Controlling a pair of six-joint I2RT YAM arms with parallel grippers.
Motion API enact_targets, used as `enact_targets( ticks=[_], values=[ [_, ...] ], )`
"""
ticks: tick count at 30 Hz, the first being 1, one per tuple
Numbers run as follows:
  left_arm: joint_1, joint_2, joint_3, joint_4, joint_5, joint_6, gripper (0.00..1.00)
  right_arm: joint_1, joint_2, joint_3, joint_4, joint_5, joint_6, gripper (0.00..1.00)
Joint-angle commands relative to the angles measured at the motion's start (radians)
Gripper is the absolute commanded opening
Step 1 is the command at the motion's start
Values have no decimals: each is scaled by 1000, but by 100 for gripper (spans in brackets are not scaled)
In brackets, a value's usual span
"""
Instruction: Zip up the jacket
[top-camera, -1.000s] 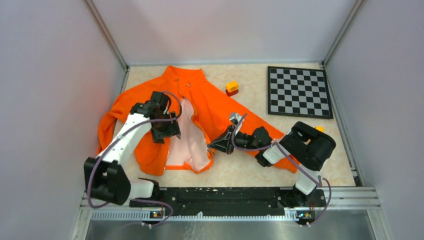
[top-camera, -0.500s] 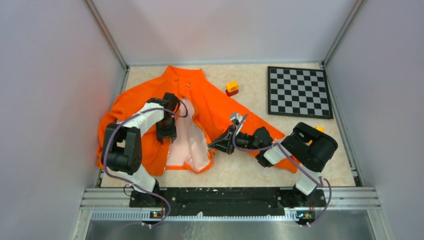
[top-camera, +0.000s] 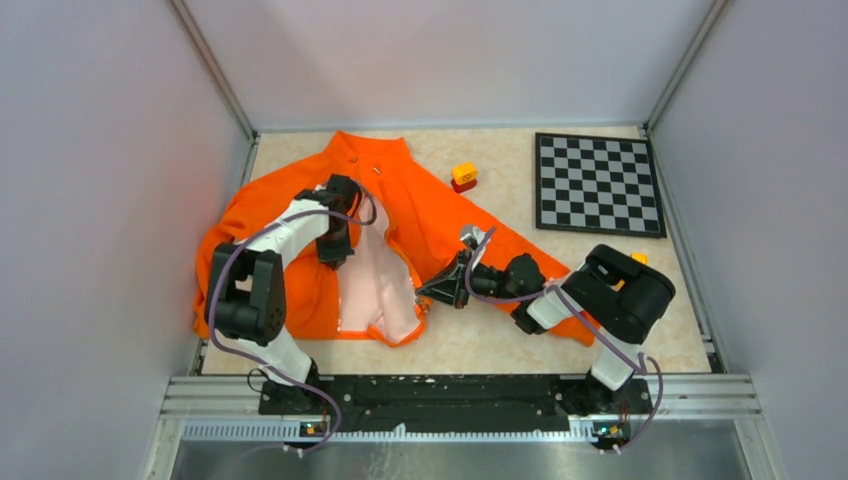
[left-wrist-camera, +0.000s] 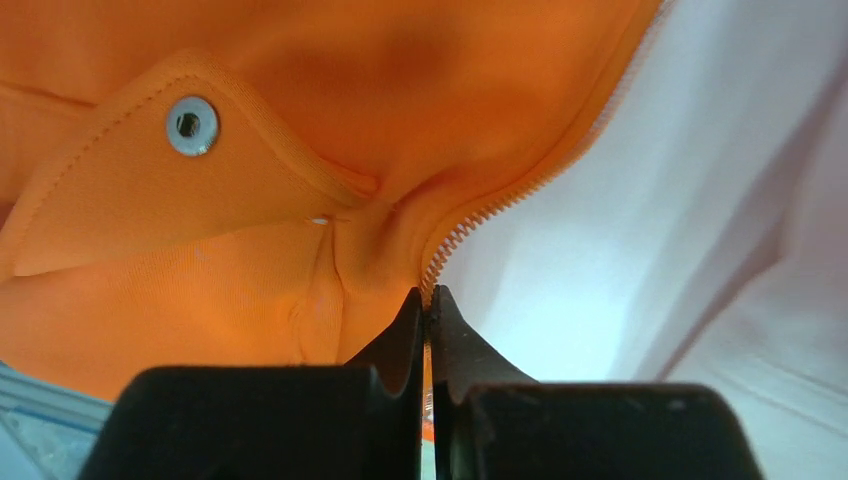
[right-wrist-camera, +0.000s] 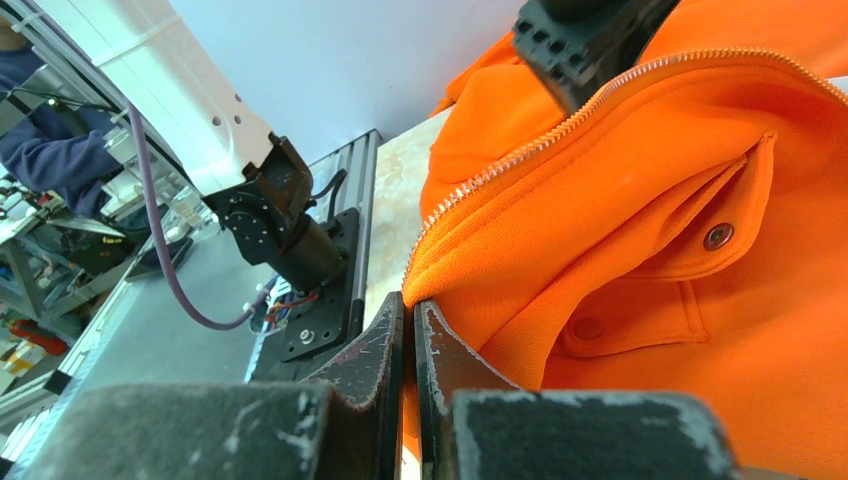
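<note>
The orange jacket (top-camera: 430, 215) lies open on the table with its pale lining (top-camera: 375, 285) showing. My left gripper (top-camera: 336, 248) is on the left front edge, shut on the zipper tape (left-wrist-camera: 470, 225); its fingertips (left-wrist-camera: 408, 315) pinch the toothed edge where orange fabric (left-wrist-camera: 250, 290) meets the lining (left-wrist-camera: 620, 250). A flap with a metal snap (left-wrist-camera: 190, 124) lies beside it. My right gripper (top-camera: 428, 291) is at the lower right front edge, shut on the orange hem (right-wrist-camera: 450, 290) near the bottom of the zipper teeth (right-wrist-camera: 560, 135).
A chessboard (top-camera: 598, 183) lies at the back right. A small yellow and red block (top-camera: 464, 177) sits beside the jacket's shoulder. A small orange object (top-camera: 638, 257) peeks out behind the right arm. Grey walls close in on both sides.
The left arm folded in and its gripper shifted slightly back along the left front edge, then closed on the zipper tape. The right arm has not moved.
</note>
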Motion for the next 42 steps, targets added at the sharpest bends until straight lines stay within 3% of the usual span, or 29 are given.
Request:
enact_targets(
  ticks=[1,10,12,14,16,20,23,25,27,32,34,42],
  values=[
    [6,-38,119,108,-40,-38,0,-5,12,27,226,-12,11,0],
    [9,137,258,166,-63,-27,0,-6,19,28,226,-12,10,0],
    [9,128,264,150,-75,-15,12,-5,22,29,226,-13,12,0],
    [9,88,249,136,-76,-9,37,-6,24,32,225,-14,18,0],
    [9,16,221,119,-56,-4,54,-6,28,36,226,-16,24,0],
    [9,-120,127,84,36,3,71,-6,36,41,226,-16,34,0],
    [9,-173,63,33,191,12,71,-6,40,45,225,-18,40,0],
    [10,-178,39,-22,290,3,66,-6,42,47,227,-19,44,0],
    [10,-173,33,-59,353,10,58,-5,39,47,225,-21,47,0],
    [24,-110,54,-97,472,30,57,-6,38,47,227,-20,50,0],
    [42,-69,48,-83,527,22,51,-6,33,46,226,-21,48,0],
    [137,-20,-57,27,513,-84,45,-6,20,38,225,-19,43,0]
  ],
)
